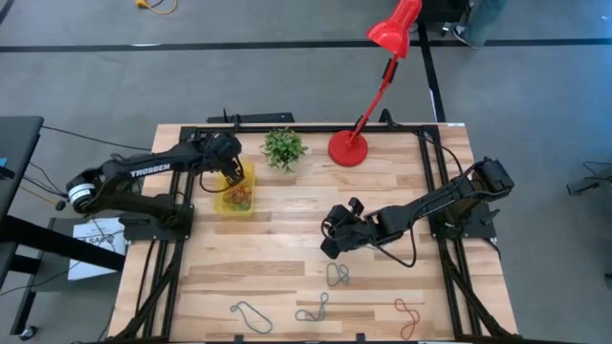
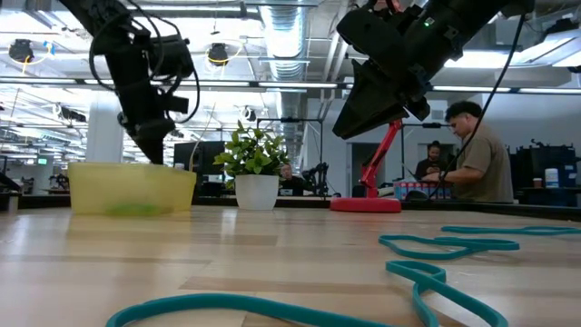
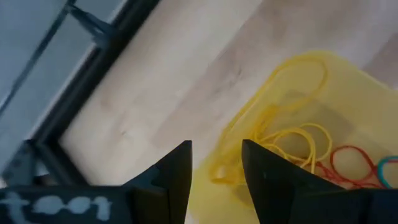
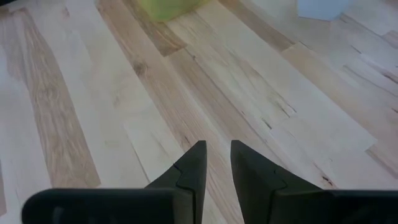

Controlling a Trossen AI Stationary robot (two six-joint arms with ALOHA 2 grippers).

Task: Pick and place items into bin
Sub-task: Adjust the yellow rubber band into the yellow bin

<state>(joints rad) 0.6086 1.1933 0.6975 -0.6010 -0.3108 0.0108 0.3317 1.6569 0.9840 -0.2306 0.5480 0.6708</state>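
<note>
The yellow bin (image 1: 235,196) stands at the table's far left and holds yellow (image 3: 292,138) and red (image 3: 351,163) loops. One yellow loop (image 3: 273,93) lies over the bin's rim. My left gripper (image 3: 216,168) hangs over the bin's left edge (image 1: 232,177), open and empty. My right gripper (image 4: 217,155) hovers above bare wood at mid-table (image 1: 331,247), its fingers a narrow gap apart with nothing between them. Four loops lie flat near the front edge: grey-green (image 1: 337,275), teal (image 1: 251,313), green (image 1: 316,308) and red (image 1: 409,316).
A small potted plant (image 1: 283,147) and the red lamp's base (image 1: 347,148) stand at the far edge, right of the bin. A black frame (image 1: 426,182) runs along the table's sides and back. People (image 2: 477,154) sit in the room beyond.
</note>
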